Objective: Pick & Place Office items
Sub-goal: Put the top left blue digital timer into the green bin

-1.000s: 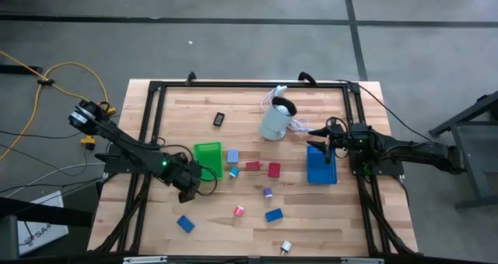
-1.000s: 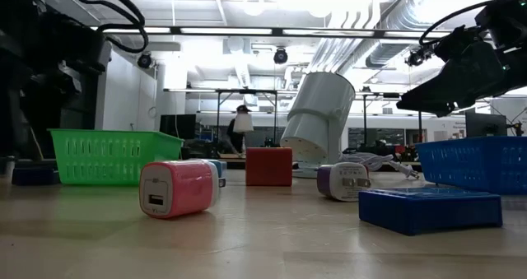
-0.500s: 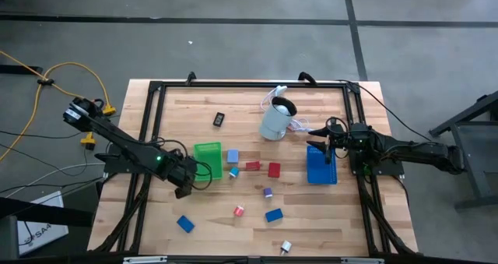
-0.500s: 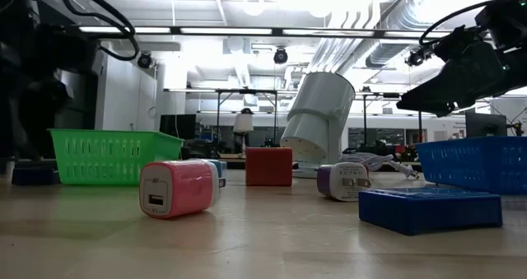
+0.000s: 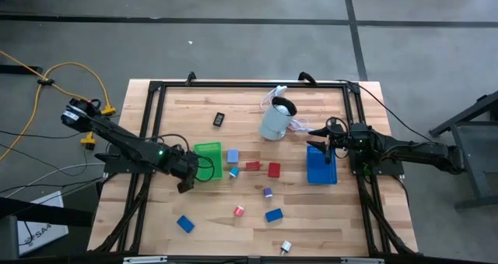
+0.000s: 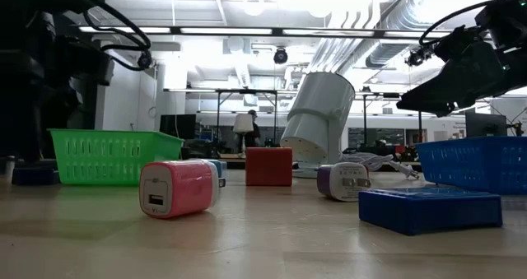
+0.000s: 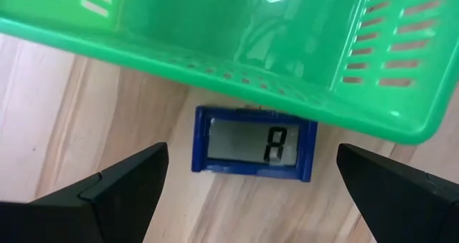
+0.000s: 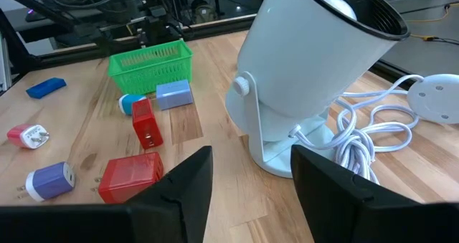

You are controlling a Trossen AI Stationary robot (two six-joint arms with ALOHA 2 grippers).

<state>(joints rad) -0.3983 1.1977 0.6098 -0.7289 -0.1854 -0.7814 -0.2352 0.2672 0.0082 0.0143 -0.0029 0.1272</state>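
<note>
My left gripper [image 5: 187, 184] sits at the near edge of the green tray [image 5: 207, 161], and its fingers [image 7: 107, 193] stand wide apart with nothing between them. Straight ahead of those open jaws, on the wood just beside the tray's wall, lies a small blue device with a grey display [image 7: 254, 143]; the tray rim overhangs its far edge, and neither finger touches it.

My right gripper [image 5: 317, 132] hangs above the far end of the blue tray [image 5: 320, 167]. Its jaws stand narrow, part open, and I see nothing held between them. Just ahead of them leans the pale cylindrical appliance [image 8: 308, 64] with its white cord [image 8: 373, 132] coiled at the base.

Beyond the right jaws, past the appliance, the office items lie scattered: a red block [image 8: 130, 177], a slimmer red piece [image 8: 145, 125], a purple plug [image 8: 49, 181], a pink plug [image 8: 26, 135], a pale blue block [image 8: 174, 95] and a blue piece [image 8: 46, 87]. From above I also see a black item [image 5: 219, 119], a blue block [image 5: 273, 215] and a white piece [image 5: 285, 247], all well apart from both grippers.
</note>
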